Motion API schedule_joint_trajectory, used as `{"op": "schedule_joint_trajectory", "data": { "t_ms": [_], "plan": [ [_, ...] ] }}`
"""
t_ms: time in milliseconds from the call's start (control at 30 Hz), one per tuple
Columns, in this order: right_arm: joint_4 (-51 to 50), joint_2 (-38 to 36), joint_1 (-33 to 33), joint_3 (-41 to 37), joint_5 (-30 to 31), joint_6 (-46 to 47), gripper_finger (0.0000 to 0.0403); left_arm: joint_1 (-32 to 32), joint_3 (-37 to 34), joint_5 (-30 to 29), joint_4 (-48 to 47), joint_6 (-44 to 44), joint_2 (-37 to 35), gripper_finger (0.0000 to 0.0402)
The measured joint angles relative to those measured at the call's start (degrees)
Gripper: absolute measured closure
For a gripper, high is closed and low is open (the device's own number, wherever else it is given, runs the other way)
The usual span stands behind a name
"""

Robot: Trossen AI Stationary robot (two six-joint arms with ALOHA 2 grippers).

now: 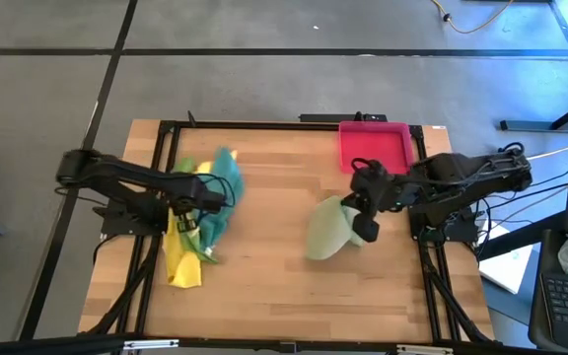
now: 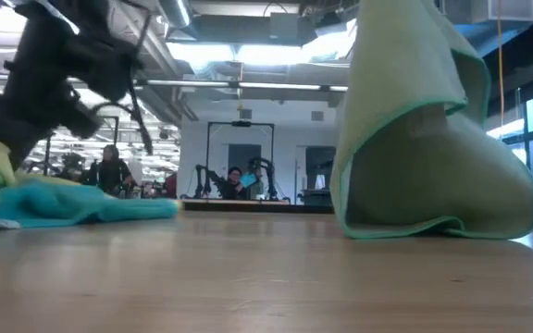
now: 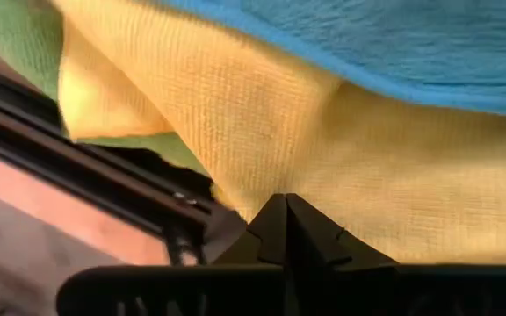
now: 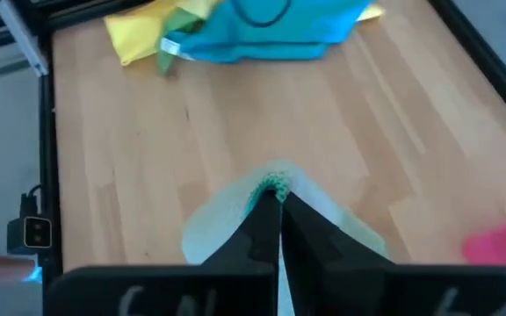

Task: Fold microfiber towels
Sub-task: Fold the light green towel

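Wooden table (image 1: 274,266): light plank top, framed by black metal rails.

Pink-red tray (image 1: 373,144): rigid, rectangular, at the far right corner of the table, lying flat.

Laptop (image 1: 565,291): off the table, right side, partly cut off by the edge.

Cables (image 1: 550,182): dark, trailing on the grey floor at right.

People (image 2: 234,180): seated far off in the room behind.

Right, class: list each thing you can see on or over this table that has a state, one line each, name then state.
Large pale olive green microfiber towel: pinched and lifted, lower part draped on table.
Teal microfiber towel: crumpled, unfolded, in pile.
Yellow microfiber towels: crumpled, unfolded, in pile.
Rigid pink-red rectangular tray: lying flat at the table's edge.
Right gripper: shut on pale towel.
Left gripper: shut, at the pile.
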Motion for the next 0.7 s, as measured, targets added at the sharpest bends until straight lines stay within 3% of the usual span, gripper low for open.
{"op": "schedule_joint_trajectory", "data": {
  "t_ms": [167, 333, 400, 500, 700],
  "plan": [
    [3.5, 5.2, -5.2, 0.0, -2.2, -5.3, 0.0395, 0.1, 3.2, -0.9, -0.7, -6.3, -6.0, 0.0401],
    [5.2, 8.3, -10.2, 1.1, -1.2, -8.6, 0.0395, 0.1, 9.7, -0.8, 0.2, -9.5, -9.2, 0.0401],
    [7.7, 8.4, -12.1, 1.6, -3.8, -9.7, 0.0395, 0.0, 13.5, -0.9, 2.1, -11.1, -10.2, 0.0401],
    [13.0, 8.5, -14.8, 1.7, -8.6, -8.0, 0.0395, -0.3, 18.7, -1.3, 10.1, -11.8, -11.4, 0.0401],
    [16.7, 8.2, -19.7, 1.9, -9.2, 0.7, 0.0386, -3.2, 24.3, -3.8, 31.0, -5.7, -12.2, 0.0401]
  ]
}}
